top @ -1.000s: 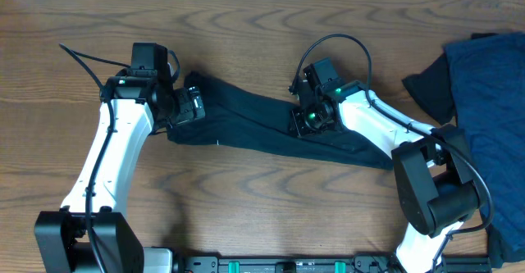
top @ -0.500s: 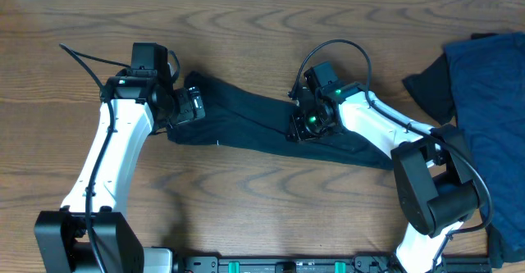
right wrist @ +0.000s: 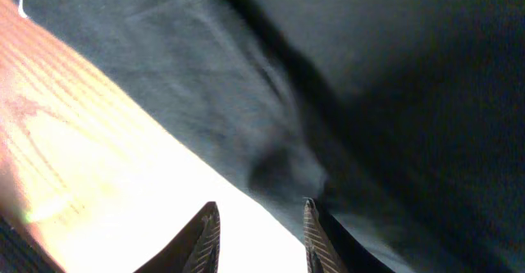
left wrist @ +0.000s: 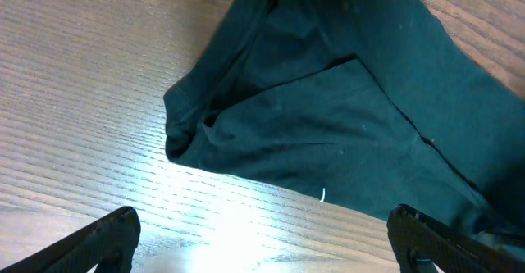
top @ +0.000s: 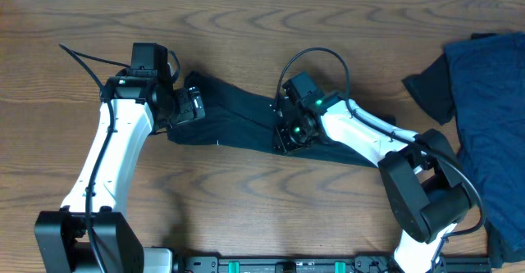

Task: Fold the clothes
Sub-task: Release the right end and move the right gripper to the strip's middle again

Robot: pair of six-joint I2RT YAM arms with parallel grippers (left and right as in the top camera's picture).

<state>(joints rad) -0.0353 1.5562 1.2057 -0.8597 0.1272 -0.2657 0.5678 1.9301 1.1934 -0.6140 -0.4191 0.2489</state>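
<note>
A very dark teal-black T-shirt (top: 238,117), one of the clothes, lies bunched into a long strip across the middle of the table. My left gripper (top: 190,107) hovers at its left end, open wide. In the left wrist view the shirt's (left wrist: 328,125) folded corner lies just beyond the gripper (left wrist: 262,220), with bare wood between the fingers. My right gripper (top: 283,138) sits at the shirt's near edge, mid-length. Seen from the right wrist, its jaws (right wrist: 262,207) stand apart over bright table. One fingertip (right wrist: 312,216) touches the fabric's (right wrist: 369,101) edge, and nothing is held.
More clothes lie piled at the right edge of the table: a navy-blue garment (top: 492,101) with a darker piece (top: 431,84) beside it. Wooden tabletop (top: 246,27) surrounds the shirt. The arms' bases stand at the near edge.
My right gripper has slid left along the shirt toward its near edge, and its jaws have spread apart. The left arm and the shirt's left end have not moved.
</note>
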